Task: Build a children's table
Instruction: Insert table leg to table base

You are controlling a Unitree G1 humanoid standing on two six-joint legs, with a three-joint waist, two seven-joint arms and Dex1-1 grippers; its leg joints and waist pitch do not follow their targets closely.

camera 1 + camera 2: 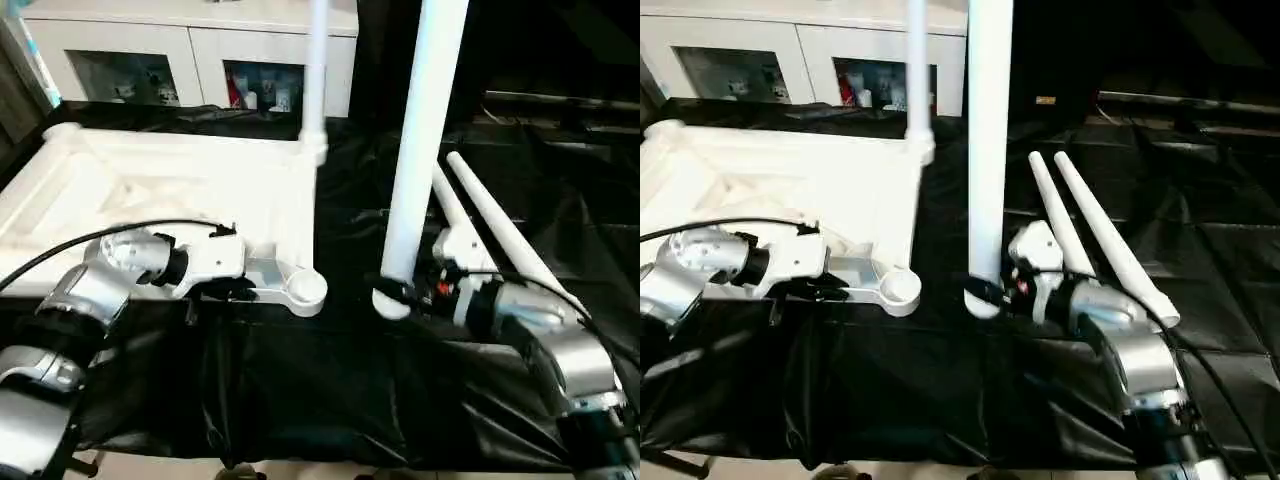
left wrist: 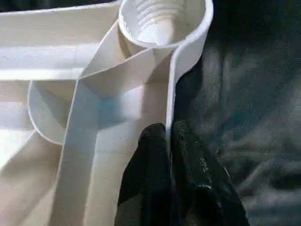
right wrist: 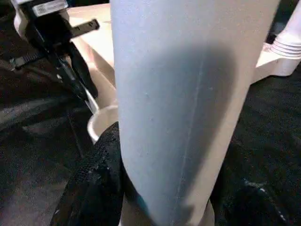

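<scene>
A black cloth, creased and glossy, drapes the counter (image 1: 330,380) and hangs over its near edge. Behind it, toward 11 o'clock, a white cabinet (image 1: 190,50) with glass-fronted compartments stands against the room's back; the area at 1 o'clock is dark.

The white tabletop (image 1: 180,190) lies ribbed underside up on the counter's left half, at about 10 o'clock. One leg (image 1: 316,70) already stands upright in its far right corner socket. The near right corner socket (image 1: 304,290) is open and shows threaded ridges inside in the left wrist view.

The left end effector (image 2: 170,141) is closed on the tabletop's thin side wall just short of that socket — one black finger (image 2: 150,160) on the inner face, the other on the outer.

The right end effector (image 1: 395,292) grips a second leg (image 1: 420,140) near its lower end, holding it close to upright, slightly tilted, its base just right of the open socket and not in it. In the right wrist view the black fingers (image 3: 96,183) wrap both sides of the tube.

Two more legs (image 1: 490,225) lie side by side on the cloth at about 2 o'clock — touching or nearly so, behind the right forearm.
</scene>
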